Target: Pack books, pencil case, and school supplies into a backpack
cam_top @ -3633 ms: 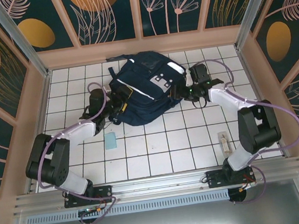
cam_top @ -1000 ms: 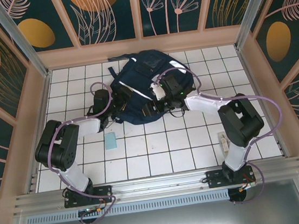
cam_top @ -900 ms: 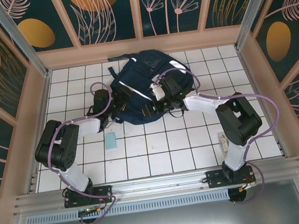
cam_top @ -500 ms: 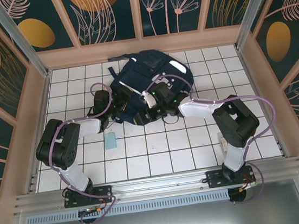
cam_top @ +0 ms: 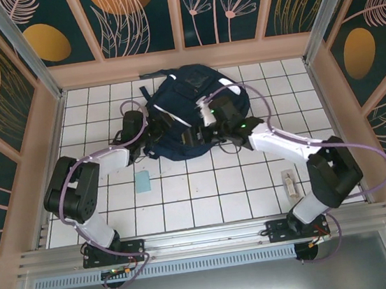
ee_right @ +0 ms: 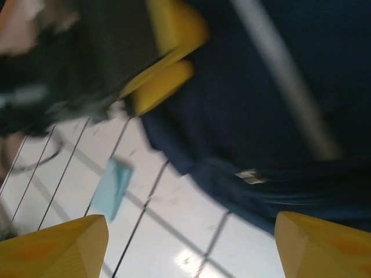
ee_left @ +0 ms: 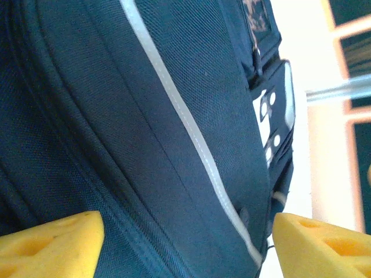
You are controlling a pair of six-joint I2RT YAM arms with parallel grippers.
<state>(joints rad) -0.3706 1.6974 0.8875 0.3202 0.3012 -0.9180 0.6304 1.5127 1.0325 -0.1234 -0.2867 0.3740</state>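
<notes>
Packing looks barely begun, judging by what lies outside the bag; the large navy-blue fabric backpack (cam_top: 187,106) with white reflective stripes lies flat at the far middle of the white tiled surface (cam_top: 207,199), and from above its panels look drawn shut, though I cannot tell whether any zip is parted.

Two of the school supplies lie loose on the tiles; the small light-blue flat rectangle (cam_top: 143,184) sits near the pack's near-left corner, apart from it, and the whitish-beige oblong piece (cam_top: 291,183) rests well apart on the right, just beside the right arm's lower link.

Both arms reach in to the pack; the left end effector (ee_left: 188,243) is at its left flank with jaws spread wide, its yellow fingertips (ee_left: 52,243) at either side of a stretch of navy cloth and a white stripe, and it appears to grip nothing; the right end effector (ee_right: 191,246) hangs over the pack's near edge, jaws likewise wide and empty, with tile and the blue rectangle beyond.

My reading is that the step in hand is getting hold of the pack or opening it; loading the loose pieces, and closing up after, is all left to do.
</notes>
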